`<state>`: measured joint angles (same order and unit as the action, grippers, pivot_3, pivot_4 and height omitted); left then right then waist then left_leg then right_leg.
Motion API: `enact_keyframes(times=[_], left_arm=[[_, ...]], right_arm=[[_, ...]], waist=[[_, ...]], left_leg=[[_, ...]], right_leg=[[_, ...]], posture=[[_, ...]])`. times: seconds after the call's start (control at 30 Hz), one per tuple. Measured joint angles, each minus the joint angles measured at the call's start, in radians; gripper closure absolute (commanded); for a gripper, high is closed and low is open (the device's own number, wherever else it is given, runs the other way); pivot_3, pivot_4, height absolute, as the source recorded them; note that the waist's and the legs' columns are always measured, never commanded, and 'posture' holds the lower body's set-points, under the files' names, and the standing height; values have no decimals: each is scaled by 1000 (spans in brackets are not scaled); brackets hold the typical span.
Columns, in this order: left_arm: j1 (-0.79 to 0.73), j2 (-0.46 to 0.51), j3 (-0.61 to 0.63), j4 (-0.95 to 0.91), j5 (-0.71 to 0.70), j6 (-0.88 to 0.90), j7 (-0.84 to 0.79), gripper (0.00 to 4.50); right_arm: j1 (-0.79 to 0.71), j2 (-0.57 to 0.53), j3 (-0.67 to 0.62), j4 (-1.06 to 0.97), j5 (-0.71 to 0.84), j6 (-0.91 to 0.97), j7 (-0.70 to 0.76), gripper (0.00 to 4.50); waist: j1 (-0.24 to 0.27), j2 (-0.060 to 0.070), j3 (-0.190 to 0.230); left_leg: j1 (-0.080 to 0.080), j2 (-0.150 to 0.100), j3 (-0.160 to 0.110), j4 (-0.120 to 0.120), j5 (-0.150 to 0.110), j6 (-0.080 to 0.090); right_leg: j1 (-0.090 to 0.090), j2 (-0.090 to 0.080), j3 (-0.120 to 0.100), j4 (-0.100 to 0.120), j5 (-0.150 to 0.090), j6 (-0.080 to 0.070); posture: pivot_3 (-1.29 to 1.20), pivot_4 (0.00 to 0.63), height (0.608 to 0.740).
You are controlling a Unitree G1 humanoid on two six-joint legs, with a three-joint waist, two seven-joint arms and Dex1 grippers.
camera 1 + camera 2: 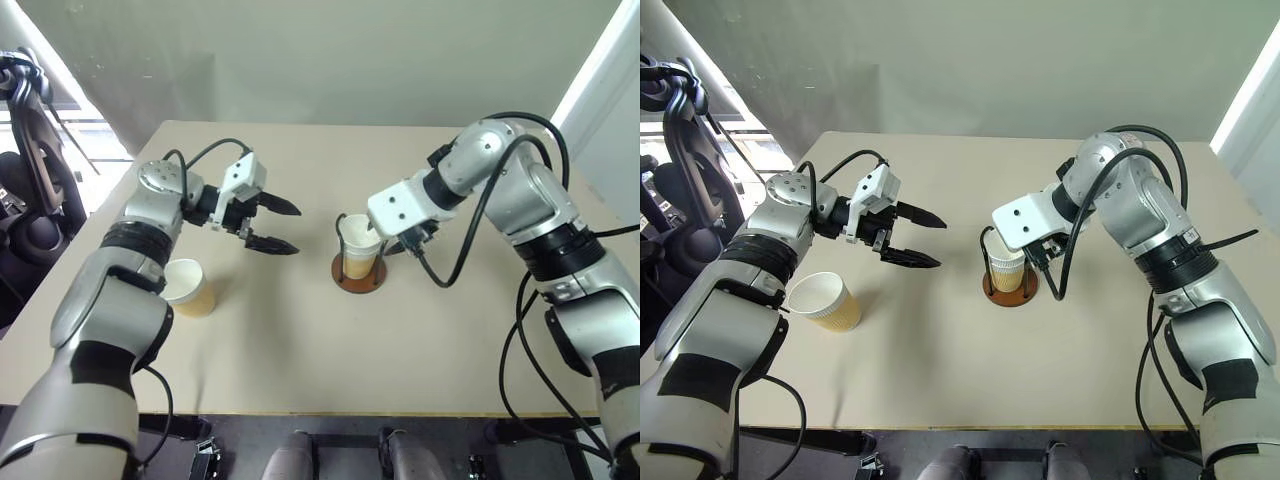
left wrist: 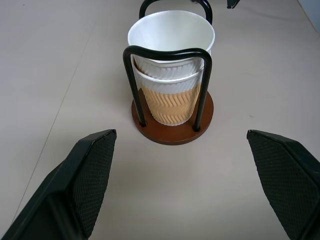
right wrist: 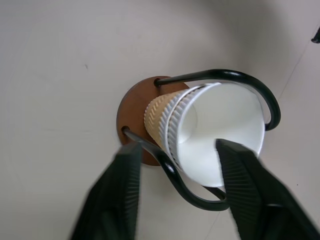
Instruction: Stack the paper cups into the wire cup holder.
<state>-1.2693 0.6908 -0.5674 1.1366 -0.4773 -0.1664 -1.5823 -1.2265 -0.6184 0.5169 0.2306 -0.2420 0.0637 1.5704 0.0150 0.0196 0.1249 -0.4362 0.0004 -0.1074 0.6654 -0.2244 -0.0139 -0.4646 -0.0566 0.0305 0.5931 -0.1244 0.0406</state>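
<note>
Fingers of left gripper (image 1: pixel 276 226) wide apart, empty, left of holder (image 1: pixel 359 274); right gripper (image 1: pixel 385 243) over the nested cups (image 1: pixel 361 254); loose cup (image 1: pixel 190 287) upright, near left of table (image 1: pixel 300 340); left wrist: two cups stacked upright between the loops; right wrist: fingers (image 3: pixel 127 182) parted, straddling the rim, one inside the top cup.

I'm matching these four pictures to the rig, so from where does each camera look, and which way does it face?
Left and right eye views: from the head, forward and down over the table; both arms show.
Left wrist view: along the open left claw toward the wire cup holder.
Right wrist view: down along the right claw, one finger inside the top cup.
All four share the holder with two nested paper cups.
</note>
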Motion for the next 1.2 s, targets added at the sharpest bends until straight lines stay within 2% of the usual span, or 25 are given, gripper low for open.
enact_keyframes(times=[0.1, 0.2, 0.33, 0.47, 0.53, 0.63, 0.83, 1.0, 1.2], left_arm=[[0, 0, -4, 0, 2, 9, 0, 0], [-12, -14, 28, 23, 25, 19, 0, 0], [-100, -2, 75, 38, 69, 38, -1, 0], [-176, 55, 69, 11, 111, 34, -1, 0], [-183, 126, -42, -74, 136, 16, -1, 0], [-168, 300, -244, -270, 131, -12, -1, 0], [-125, 596, -476, -632, 75, -18, -1, 0], [-59, 719, -502, -674, 215, -181, -1, 0], [20, 760, -443, -717, 312, -254, -1, 0]], right_arm=[[-12, 23, -11, 34, 17, 48, -23, 2210], [-36, 23, -98, 35, 84, 187, -46, 2210], [-30, -64, -231, -65, 200, 414, -37, 2210], [-8, -121, -300, -168, 298, 591, -36, 2210], [-8, -147, -309, -192, 331, 632, -38, 2210], [-7, -183, -327, -195, 360, 654, -48, 2210], [-2, -208, -335, -182, 394, 644, -61, 2210], [-2, -230, -334, -153, 404, 618, -60, 2210], [-2, -240, -320, -115, 406, 585, -53, 2210]], waist=[[0, 0, 0], [3, 0, 0], [8, -3, 0], [3, -3, 0], [-4, -2, 0], [-16, -2, 0], [-18, -2, 0], [-18, -2, 0], [-16, -2, 0]], left_leg=[[0, 0, 0, 0, 0, 0], [-1, -1, 0, 0, 0, 0], [-3, -3, -1, 0, 0, -1], [-2, -2, 1, -2, -2, -2], [0, -1, 2, -2, -2, -3], [1, 2, 2, -4, -3, -4], [1, 5, 0, -3, -3, -6], [2, 4, -2, -2, -3, -6], [1, 0, -10, -2, 0, -9]], right_leg=[[0, 0, 0, 0, 0, 0], [0, 0, 0, -1, 0, 0], [0, 0, 0, -1, -4, -7], [0, 0, 1, -2, -6, -4], [0, 1, 1, -1, -7, -3], [-1, 4, 1, 0, -8, -2], [-3, 7, 0, 3, -10, -5], [-4, 5, 1, 11, -11, -9], [-5, 4, 0, 16, -12, -14]], posture=[[0, 150, 740], [0, 150, 740], [0, 150, 740], [0, 150, 740], [0, 150, 740], [0, 150, 740], [0, 150, 740], [0, 150, 740], [0, 150, 740]])
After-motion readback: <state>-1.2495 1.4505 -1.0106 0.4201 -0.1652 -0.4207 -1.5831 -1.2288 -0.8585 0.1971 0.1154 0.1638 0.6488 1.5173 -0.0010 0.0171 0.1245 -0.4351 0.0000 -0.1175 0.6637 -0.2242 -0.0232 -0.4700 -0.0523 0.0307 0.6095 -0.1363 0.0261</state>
